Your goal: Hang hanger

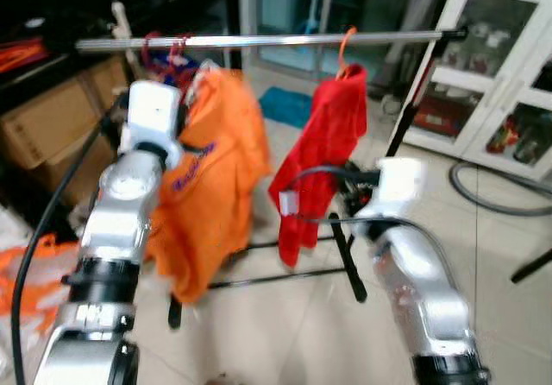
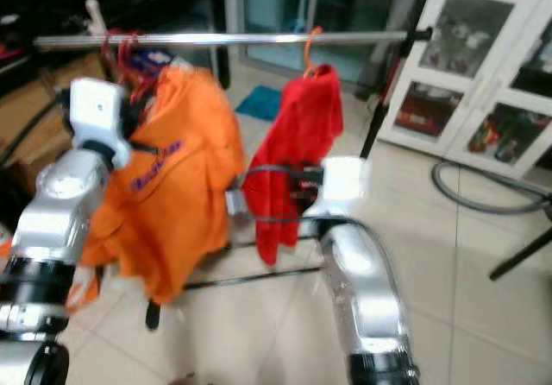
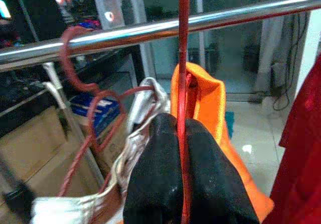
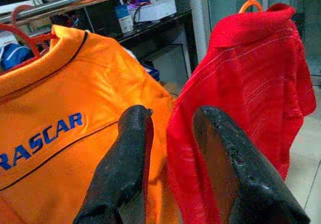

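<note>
I see left gripper [image 3: 181, 184] pinching red hanger [image 3: 183, 73] upright, hook raised in front of rail [image 3: 150, 30]; right gripper [image 4: 170, 133] open, idle near red shirt [image 4: 251, 83].

The rail [image 1: 276, 40] has a bare stretch between the orange shirt [image 1: 211, 178] on the left and the red shirt [image 1: 323, 143], and another to the right of the red shirt's hook. At the rail's left end, red hangers [image 3: 83, 83] crowd together. Open tiled floor [image 1: 483, 255] lies to the right, crossed by a grey hose [image 1: 496, 199].
</note>
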`<state>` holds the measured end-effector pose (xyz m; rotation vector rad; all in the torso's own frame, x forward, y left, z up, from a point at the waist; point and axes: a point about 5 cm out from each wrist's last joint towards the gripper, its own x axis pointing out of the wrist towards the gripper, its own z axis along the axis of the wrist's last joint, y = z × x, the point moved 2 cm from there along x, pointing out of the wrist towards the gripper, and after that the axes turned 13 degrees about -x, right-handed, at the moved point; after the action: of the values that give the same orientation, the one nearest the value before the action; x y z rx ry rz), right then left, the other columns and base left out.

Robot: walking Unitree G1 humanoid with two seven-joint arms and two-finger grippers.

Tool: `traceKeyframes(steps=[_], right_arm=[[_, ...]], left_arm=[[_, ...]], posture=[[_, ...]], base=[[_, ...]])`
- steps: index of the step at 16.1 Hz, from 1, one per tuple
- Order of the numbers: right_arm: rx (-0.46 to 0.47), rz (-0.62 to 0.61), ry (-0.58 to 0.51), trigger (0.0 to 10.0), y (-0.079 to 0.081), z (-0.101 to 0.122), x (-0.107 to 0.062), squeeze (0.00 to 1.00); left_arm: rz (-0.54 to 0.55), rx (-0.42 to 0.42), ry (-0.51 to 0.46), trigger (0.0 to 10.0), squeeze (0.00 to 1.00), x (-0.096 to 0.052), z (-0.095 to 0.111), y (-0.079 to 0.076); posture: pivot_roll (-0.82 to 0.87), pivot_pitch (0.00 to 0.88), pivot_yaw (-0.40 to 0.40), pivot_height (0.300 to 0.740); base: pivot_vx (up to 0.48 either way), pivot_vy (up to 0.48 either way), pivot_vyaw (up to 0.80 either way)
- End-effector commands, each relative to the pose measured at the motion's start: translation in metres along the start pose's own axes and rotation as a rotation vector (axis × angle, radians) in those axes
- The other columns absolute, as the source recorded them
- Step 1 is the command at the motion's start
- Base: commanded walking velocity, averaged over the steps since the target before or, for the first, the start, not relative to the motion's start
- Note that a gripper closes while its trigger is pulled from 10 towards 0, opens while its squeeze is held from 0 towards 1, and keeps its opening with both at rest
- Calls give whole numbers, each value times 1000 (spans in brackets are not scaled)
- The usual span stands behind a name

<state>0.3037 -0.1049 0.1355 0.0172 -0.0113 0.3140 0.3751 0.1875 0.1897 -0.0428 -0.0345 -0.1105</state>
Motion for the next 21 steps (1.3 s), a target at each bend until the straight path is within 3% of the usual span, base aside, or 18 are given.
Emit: traceKeyframes(steps=[1,5,7,10,12,18,20,21], right_arm=[[-16,-27,-15,10000,-9,6,-2,0],[-57,134,-1,10000,7,6,-11,0],[-67,141,5,10000,5,6,-14,0],[-55,213,15,10000,15,6,-19,0],[-39,355,-68,10000,26,21,-28,0],[-49,380,-75,10000,30,26,-27,0],[-54,375,-76,10000,30,26,-26,0],[-56,373,-75,10000,30,26,-25,0]], left_arm=[[-53,7,-80,10000,0,8,21,-14],[-64,-6,-67,10000,0,33,26,-12],[-76,-2,-56,10000,0,41,27,-13],[-90,4,21,10000,0,45,13,-14],[-81,11,59,10000,0,46,3,-11],[-168,8,186,10000,0,51,-11,-20],[-142,9,228,10000,0,51,-16,-14],[-114,-2,231,10000,1000,50,-17,-9]], posture=[[42,26,29,740],[29,31,27,740],[23,39,24,740],[17,38,11,740],[13,31,-3,740],[5,15,-5,740],[2,7,3,740],[4,9,0,740]], base=[[356,0,0],[353,0,0],[354,0,0],[117,0,0],[0,0,0],[0,0,0],[0,0,0],[0,0,0]])
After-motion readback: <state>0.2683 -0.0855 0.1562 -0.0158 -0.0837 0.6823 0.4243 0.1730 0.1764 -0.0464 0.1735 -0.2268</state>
